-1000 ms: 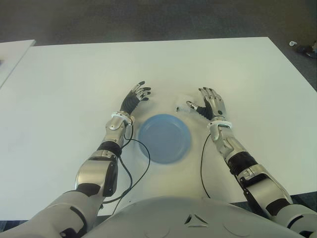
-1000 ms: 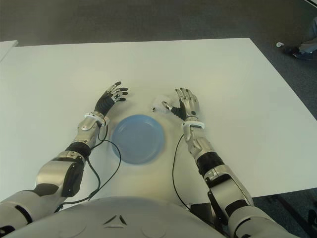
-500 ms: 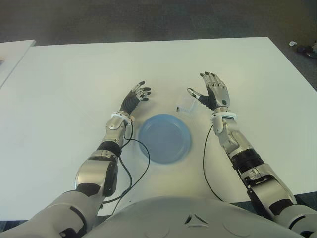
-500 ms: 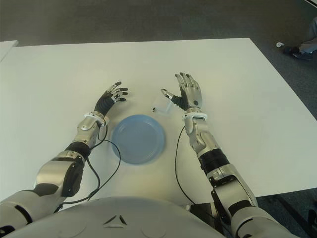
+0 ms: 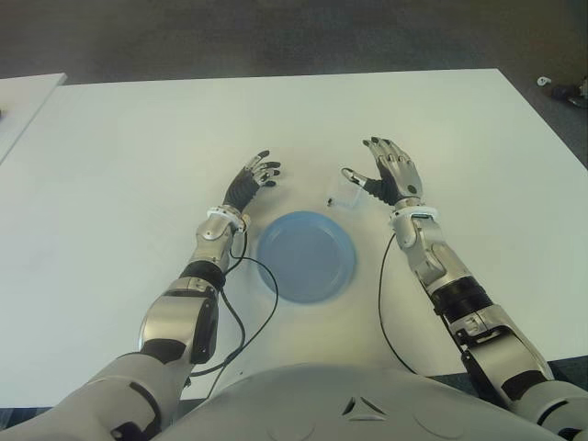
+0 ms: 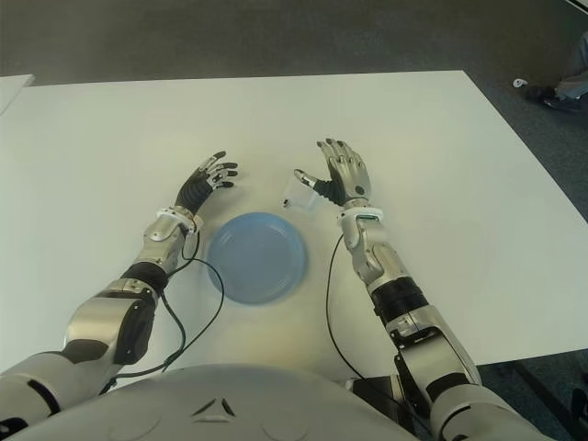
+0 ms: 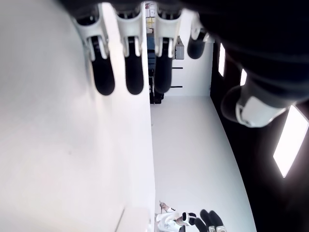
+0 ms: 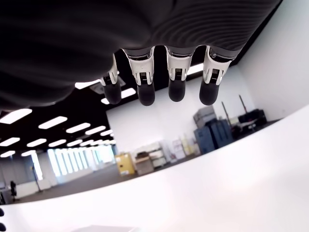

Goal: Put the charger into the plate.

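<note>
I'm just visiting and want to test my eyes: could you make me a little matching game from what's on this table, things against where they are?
Things:
1. charger
2. plate
3. left hand
4. right hand

Places:
a. open, on the charger's right
b. on the table, beyond the plate's far rim
c. open, beyond the plate's left edge
d. between the two forearms

Pairs: 1-b, 2-d, 3-c, 4-a

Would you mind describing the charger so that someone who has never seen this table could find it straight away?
Start at the round blue plate in the middle of the white table, between the two hands. Just beyond its far right edge, beside the thumb of the open right hand, lies the charger. It is the only small, pale, boxy thing there, nearly matching the tabletop.
</note>
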You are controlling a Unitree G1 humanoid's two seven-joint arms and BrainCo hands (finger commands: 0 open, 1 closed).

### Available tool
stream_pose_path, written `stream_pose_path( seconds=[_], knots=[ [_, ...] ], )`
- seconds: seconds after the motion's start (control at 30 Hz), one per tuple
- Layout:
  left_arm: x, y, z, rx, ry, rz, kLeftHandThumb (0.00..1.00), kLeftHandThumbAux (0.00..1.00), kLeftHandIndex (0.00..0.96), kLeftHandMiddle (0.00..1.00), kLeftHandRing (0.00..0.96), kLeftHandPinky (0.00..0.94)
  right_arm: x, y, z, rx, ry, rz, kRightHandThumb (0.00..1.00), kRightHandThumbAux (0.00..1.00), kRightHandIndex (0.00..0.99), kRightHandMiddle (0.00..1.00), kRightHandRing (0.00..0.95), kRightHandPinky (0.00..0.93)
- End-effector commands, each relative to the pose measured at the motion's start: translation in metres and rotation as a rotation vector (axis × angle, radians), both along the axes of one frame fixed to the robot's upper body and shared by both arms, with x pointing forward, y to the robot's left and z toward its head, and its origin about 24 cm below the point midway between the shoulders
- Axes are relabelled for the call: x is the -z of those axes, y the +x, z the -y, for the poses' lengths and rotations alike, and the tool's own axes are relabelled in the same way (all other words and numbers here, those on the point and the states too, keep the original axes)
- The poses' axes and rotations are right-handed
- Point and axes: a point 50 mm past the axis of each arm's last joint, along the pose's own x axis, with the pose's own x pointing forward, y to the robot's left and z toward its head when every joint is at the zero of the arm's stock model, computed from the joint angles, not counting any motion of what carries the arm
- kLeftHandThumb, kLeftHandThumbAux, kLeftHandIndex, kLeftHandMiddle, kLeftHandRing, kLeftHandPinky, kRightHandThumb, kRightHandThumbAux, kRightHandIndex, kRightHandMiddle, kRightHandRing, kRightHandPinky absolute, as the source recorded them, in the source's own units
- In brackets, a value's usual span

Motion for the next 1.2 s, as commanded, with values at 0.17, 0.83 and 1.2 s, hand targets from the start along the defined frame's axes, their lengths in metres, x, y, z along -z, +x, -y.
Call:
stream_pose_path(
  seconds=[0.17,0.83,1.2],
  knots=[
    [0.026,-0.018,-0.001,0.001,0.026,-0.146,0.0,0.457,0.07,0.243,0.264,0.282,0.006,-0.001,-0.002,-0.155,-0.043,-0.093,0.289,0.088,0.0,0.0,0.0,0.0],
    [0.027,-0.019,-0.001,0.004,0.034,-0.149,0.0,0.451,0.064,0.236,0.254,0.274,0.021,0.005,-0.001,-0.33,-0.114,-0.21,0.316,0.099,0.0,0.0,0.0,0.0],
    [0.028,-0.021,-0.003,0.005,0.037,-0.15,0.0,0.468,0.073,0.235,0.252,0.277,0.032,0.009,0.004,-0.357,-0.139,-0.246,0.339,0.096,0.0,0.0,0.0,0.0]
  ],
)
